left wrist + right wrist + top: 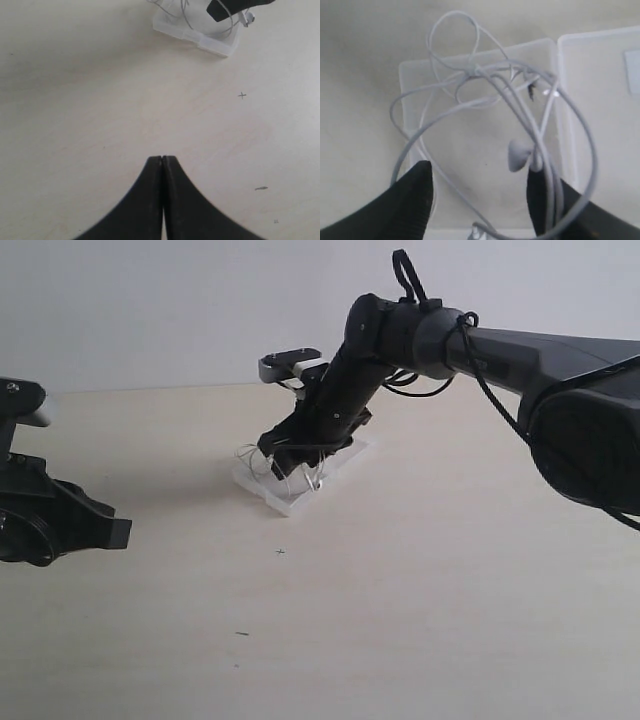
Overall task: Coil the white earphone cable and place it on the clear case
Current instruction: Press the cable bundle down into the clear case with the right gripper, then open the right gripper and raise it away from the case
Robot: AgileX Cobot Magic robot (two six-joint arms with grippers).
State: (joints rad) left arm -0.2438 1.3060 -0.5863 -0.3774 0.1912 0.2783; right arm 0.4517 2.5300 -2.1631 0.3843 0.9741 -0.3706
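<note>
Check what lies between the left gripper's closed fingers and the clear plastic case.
Only bare pale tabletop separates the left gripper from the flat transparent rectangular case, seen in the left wrist view.

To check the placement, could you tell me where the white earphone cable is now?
The white earphone cable lies looped on the clear case, left of centre in the exterior view, directly under the right gripper with its jaws apart.
</note>
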